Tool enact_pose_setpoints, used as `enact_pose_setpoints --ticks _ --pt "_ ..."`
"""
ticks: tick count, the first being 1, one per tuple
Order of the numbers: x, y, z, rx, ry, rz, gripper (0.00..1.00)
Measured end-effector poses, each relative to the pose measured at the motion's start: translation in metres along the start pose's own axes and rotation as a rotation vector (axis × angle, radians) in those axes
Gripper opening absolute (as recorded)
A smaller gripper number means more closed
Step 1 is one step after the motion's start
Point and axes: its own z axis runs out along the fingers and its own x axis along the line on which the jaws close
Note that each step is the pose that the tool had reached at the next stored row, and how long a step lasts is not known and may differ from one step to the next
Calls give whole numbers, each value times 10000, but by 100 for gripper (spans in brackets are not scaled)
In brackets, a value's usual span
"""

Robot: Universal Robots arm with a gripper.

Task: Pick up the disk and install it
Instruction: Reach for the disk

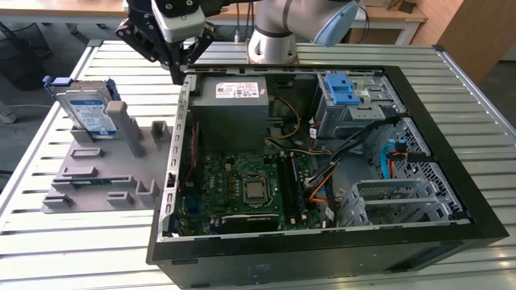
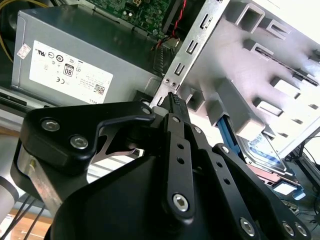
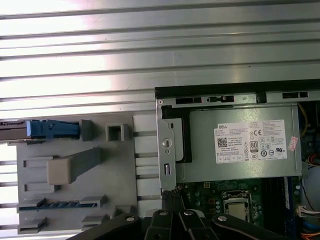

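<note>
Although its upper body is cut off in the exterior view, the black gripper (image 1: 179,74) shows its fingers pressed together on nothing, hanging near the metal edge of the open computer case (image 1: 322,251). The disk (image 1: 87,112), silver in a blue plastic frame, stands upright in the grey plastic holder (image 1: 84,187) on the ribbed metal table (image 1: 81,260), at the exterior view's left of the case, its right edge partly hidden by a post. Inside the case lie a green motherboard (image 1: 234,181) and a grey metal power supply (image 1: 234,115).

silver disk (image 1: 87,113), blue-edged, upright on edge in grey holder (image 1: 96,181)
</note>
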Motion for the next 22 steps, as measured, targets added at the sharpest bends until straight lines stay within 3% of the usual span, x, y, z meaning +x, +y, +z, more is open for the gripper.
enact_pose_setpoints --ticks 22 --pt "60 -5 8 1 8 0 11"
